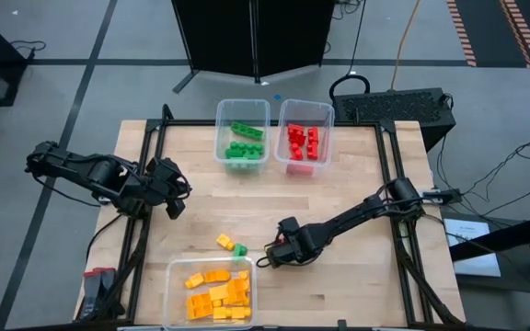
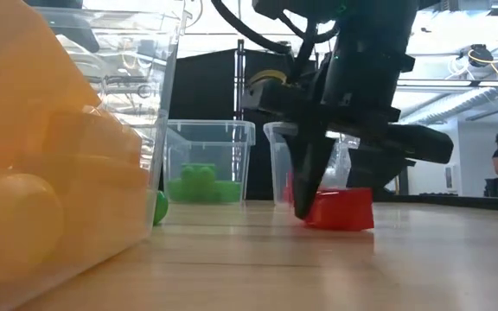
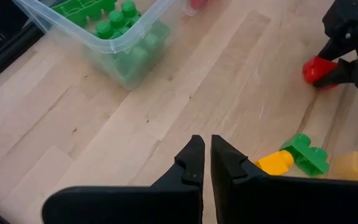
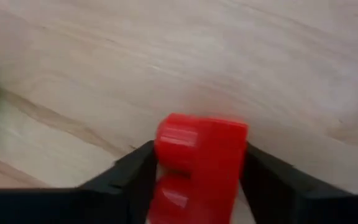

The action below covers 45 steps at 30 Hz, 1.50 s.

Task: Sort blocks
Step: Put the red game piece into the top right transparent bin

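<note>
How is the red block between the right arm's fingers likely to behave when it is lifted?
The red block looks like hard, glossy plastic, so probably stiff and light, perhaps slightly slippery. The right gripper has a finger against each flat side, so it likely won't roll, though it might twist if gripped off-centre.

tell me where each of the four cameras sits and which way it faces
High view: overhead, looking straight down on the table; both arms show.
Low view: table-top height, looking level across; right gripper at the red block.
Left wrist view: past the shut left gripper toward the green tub.
Right wrist view: its fingers flank the red block.
Shared: low and right wrist views both show that block.
</note>
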Available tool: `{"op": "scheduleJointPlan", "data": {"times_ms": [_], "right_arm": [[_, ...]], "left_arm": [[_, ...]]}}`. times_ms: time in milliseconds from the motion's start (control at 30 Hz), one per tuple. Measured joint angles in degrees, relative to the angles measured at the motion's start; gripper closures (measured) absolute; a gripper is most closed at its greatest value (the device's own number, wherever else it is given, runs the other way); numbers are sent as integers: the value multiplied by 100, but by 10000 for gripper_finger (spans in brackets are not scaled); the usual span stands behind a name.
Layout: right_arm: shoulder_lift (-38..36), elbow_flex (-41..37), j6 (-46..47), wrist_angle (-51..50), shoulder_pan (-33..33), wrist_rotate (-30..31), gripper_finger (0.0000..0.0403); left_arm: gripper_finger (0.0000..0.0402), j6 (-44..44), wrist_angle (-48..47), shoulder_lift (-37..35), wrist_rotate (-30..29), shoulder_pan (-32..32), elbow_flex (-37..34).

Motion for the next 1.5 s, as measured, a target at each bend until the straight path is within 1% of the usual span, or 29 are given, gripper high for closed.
{"op": "scheduleJointPlan", "data": {"times_ms": [100, 133, 200, 233, 300, 333, 367, 567, 733, 833, 933, 1033, 1100, 1167, 1233, 1300, 1367, 1433, 1500], "right_arm": [[-2, 13, -30, -67, 0, -2, 267], [-5, 11, -79, -67, 0, -2, 288], [-11, 20, -215, -39, 0, -6, 291], [-11, 55, -284, -38, 2, 1, 302], [-44, 170, -499, -51, 0, -12, 369], [-44, 233, -623, -91, -3, -63, 387], [-41, 303, -720, -144, -7, -87, 394], [-140, 909, -1101, -992, -57, 278, 398], [-288, 1718, -1517, -2216, -151, 886, 398], [-379, 2390, -1974, -3078, -318, 1334, 398], [-450, 3126, -2625, -4027, -630, 1909, 398], [-434, 3899, -3357, -4843, -1108, 2242, 398], [-451, 4241, -3987, -4914, -1521, 2448, 398], [-595, 4353, -4603, -4885, -2017, 2478, 398], [-651, 4369, -5003, -4865, -2584, 2393, 399], [-703, 4334, -5280, -4939, -3159, 2102, 399], [-710, 4293, -5511, -4802, -3654, 1703, 399], [-750, 4293, -5767, -4619, -4005, 1392, 399], [-748, 4297, -6028, -4348, -4201, 1255, 398]], "left_arm": [[401, 0, -1, 0, 0, 0, 0], [401, 0, -2, 0, 0, 0, 0], [401, 0, 0, 0, 2, 0, 0], [401, 0, -1, 0, 2, 0, 0], [401, 0, 0, 0, 2, 2, 0], [401, 0, 0, 0, 2, 0, 0], [401, 0, 0, 0, 2, 1, 0], [401, -6, 2, 0, 4, 0, 0], [401, -15, 4, 0, -1, 1, 0], [401, -15, 13, 0, -7, 1, 0], [401, -41, 21, 0, -29, 0, 0], [402, -46, 24, 2, -36, 1, -1], [401, -48, 24, 2, -42, 0, 0], [401, -55, 24, 4, -42, 2, 0], [401, -63, 24, 0, -42, 1, -1], [401, -63, 22, 7, -37, 0, -2], [401, -70, 18, 12, -12, 0, -2], [401, -68, 15, 26, 2, 0, -2], [401, -68, 4, 31, 2, 0, -2]]}}
